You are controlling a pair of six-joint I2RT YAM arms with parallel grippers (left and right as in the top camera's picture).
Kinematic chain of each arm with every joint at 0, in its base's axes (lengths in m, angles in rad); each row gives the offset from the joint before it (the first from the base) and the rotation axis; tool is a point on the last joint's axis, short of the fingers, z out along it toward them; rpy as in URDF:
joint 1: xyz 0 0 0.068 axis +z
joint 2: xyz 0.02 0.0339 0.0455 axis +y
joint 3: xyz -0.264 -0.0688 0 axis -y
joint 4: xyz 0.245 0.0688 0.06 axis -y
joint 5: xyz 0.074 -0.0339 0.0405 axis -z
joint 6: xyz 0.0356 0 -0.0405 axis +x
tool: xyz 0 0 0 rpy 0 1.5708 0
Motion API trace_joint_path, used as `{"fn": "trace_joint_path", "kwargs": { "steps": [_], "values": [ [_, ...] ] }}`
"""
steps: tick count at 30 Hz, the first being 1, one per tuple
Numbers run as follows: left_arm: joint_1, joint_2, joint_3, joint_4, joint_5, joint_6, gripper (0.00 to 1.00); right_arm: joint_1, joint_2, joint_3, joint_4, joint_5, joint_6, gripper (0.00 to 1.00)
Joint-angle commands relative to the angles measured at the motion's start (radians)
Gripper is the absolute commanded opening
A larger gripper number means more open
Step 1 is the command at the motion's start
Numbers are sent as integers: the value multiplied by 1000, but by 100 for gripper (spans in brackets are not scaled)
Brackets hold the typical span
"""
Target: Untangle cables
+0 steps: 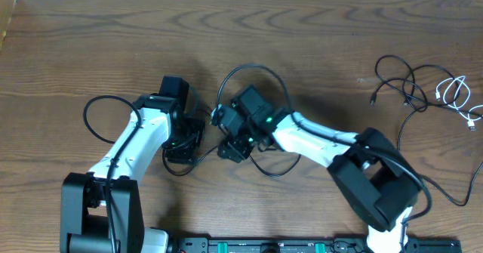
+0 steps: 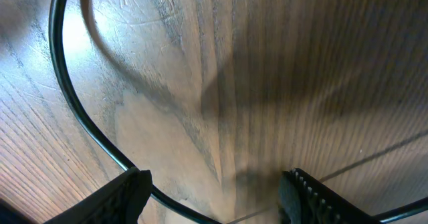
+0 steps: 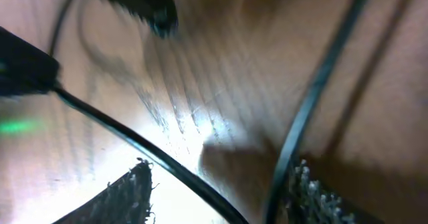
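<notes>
The thin black cable [image 1: 398,78] lies in loose loops at the far right of the table. The shorter white cable [image 1: 455,93] is coiled just right of it, and the two overlap at their edges. Both grippers are far from them, near the table's middle. My left gripper [image 1: 183,141] [image 2: 217,184] hangs open just over the wood, a black wire running across the gap between its fingers. My right gripper [image 1: 234,147] [image 3: 221,177] also stands open close to the table, facing the left one. A black wire [image 3: 134,140] crosses the gap between its fingers, and I cannot tell whether it touches them.
A black wire [image 2: 73,103] curves past the left gripper's left finger. A second black wire [image 3: 314,97] runs down beside the right gripper's right finger. Loops of arm wire [image 1: 253,72] rise around both wrists. The wooden table [image 1: 317,34] stretches behind.
</notes>
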Motion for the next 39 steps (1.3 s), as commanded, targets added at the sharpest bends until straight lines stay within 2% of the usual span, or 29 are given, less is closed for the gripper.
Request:
{"fn": "trace_joint_path", "kwargs": {
  "steps": [1,2,4,9,11,13,17,18,19,21,28,33,34,37,39],
  "values": [
    [-2,5,-11,-6,-22,3,67,31,23,-1,-3,84,-22,48],
    [-2,5,-11,-6,-22,11,67,37,23,-1,-3,104,-22,36],
    [-2,5,-11,-6,-22,36,67,42,22,-1,0,150,-22,1],
    [4,5,-11,-2,-16,72,68,15,-23,2,-3,254,52,1],
    [18,4,-10,3,32,133,68,-16,-63,2,-9,291,104,1],
    [40,4,-10,49,156,288,68,-53,-104,2,-14,328,142,1],
    [82,4,-10,244,541,769,68,-133,-177,2,-34,350,166,1],
    [88,4,-10,297,649,857,68,-156,-195,2,-40,350,166,1],
    [93,4,-10,335,730,918,72,-175,-209,2,-43,351,166,1],
    [95,4,-10,362,781,966,74,-219,-233,2,-48,370,196,1],
    [93,5,-10,302,615,973,79,-377,-246,2,-112,541,370,1],
    [93,5,-10,216,432,973,80,-492,-245,2,-173,650,375,1],
    [93,5,-10,188,374,973,83,-537,-245,2,-188,669,375,1],
    [93,5,-10,162,302,973,84,-604,-245,1,-203,656,375,1],
    [93,5,-10,161,270,973,85,-633,-245,1,-209,657,375,6]
  ]
}}
